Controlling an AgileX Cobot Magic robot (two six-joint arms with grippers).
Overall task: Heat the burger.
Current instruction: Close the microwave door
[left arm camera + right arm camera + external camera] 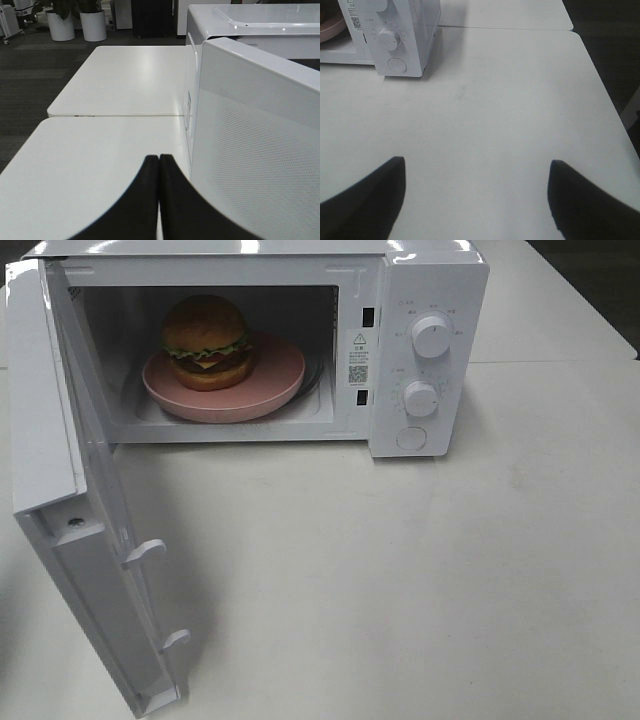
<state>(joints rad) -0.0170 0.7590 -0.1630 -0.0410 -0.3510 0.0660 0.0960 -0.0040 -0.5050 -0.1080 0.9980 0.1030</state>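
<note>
Broadly, the scene is a white table [400,580] with a matte, bare top. The left wrist view shows a second tabletop [130,80] butted against it along a thin seam. Beyond that lies a dark wood-look plank floor. Two white planters, one [61,25] beside the other [93,24], stand at the far edge of the room.

A white microwave [420,300] sits at the back of the table. Its door [90,540] is swung wide open toward the left side of the high view. Inside the cavity the burger [207,340] stands upright on a pink plate [275,380], set toward the plate's left half.

The left gripper [159,162] has its dark fingers pressed together with nothing between them. It sits just beside the outer face of the open door, and I cannot tell whether it touches it. The right gripper [476,167] has its fingers spread wide and holds nothing. It hovers over bare table in front of the microwave's control side, well apart from the oven. Both grippers are outside the cavity and away from the burger.

By count there is one burger, one plate, one microwave and one door. The panel carries an upper knob [432,335], a lower knob [421,398] and one round button [411,438] below them. Two latch hooks, the nearer [175,638] and the farther [145,552], jut from the door's inner edge.
</note>
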